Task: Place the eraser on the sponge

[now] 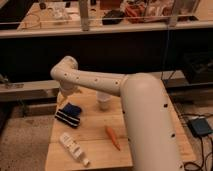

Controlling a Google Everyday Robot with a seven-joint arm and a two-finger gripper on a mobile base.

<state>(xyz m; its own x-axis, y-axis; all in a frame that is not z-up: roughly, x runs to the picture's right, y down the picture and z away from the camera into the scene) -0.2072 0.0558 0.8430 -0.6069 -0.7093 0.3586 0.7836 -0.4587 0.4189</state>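
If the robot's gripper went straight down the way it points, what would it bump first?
Likely the table right beside the sponge, or the sponge's far edge; depth is unclear. The gripper points down just behind the blue pad, and the eraser lies in front.

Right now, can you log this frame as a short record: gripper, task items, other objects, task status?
gripper: low over the table, back-left, just behind the sponge
sponge: flat on table, left side
eraser: against sponge's near edge, not on top
others: white cup, carrot, white bottle
status: eraser not yet placed
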